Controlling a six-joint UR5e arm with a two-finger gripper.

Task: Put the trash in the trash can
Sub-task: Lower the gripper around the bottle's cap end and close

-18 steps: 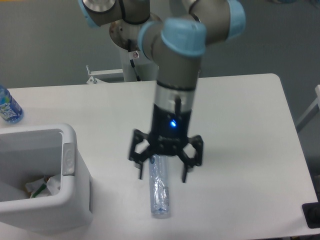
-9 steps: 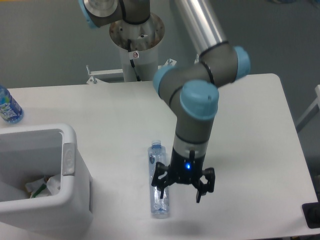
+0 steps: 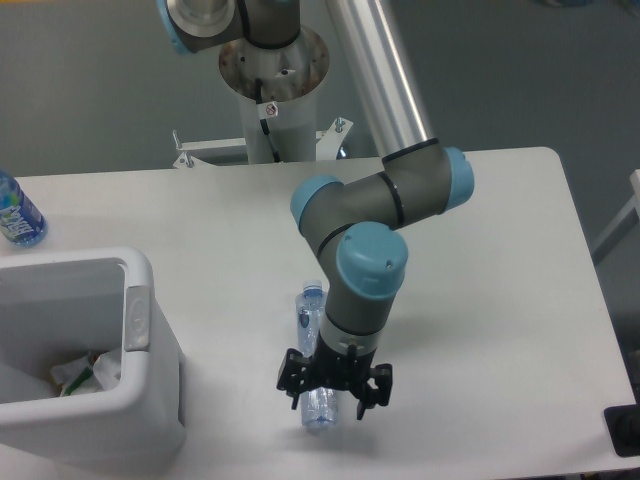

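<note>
Table (image 3: 480, 250), white and seen from above by the one fixed camera, carries everything here. The crushed clear bottle (image 3: 312, 318) lies on it lengthwise, near the front edge, its pale blue cap pointing away toward the arm's base and its flattened bottom end toward the camera. The gripper (image 3: 330, 396) is down over the lower half of that bottle, pointing at the tabletop. Its black fingers (image 3: 292, 382) stand spread apart, one on each side of the bottle, with the clear plastic showing between them. Whether the fingers touch the bottle cannot be told from this angle; they are not closed on it. The bottle's lowest end shows just under the gripper, flat on the table.

The trash can (image 3: 150, 400) stands at the left front corner, well apart from the bottle, with its thick white rim and the pale grey oval tab facing right. Inside it, at the bottom, lies the crumpled whitish wrapper (image 3: 95, 368), with a bit of green next to it.

At the far left edge of the table an uncrushed bottle with a blue label (image 3: 17, 215) rests, partly cut off by the frame. The arm's grey column (image 3: 270, 90) rises behind the table.
</note>
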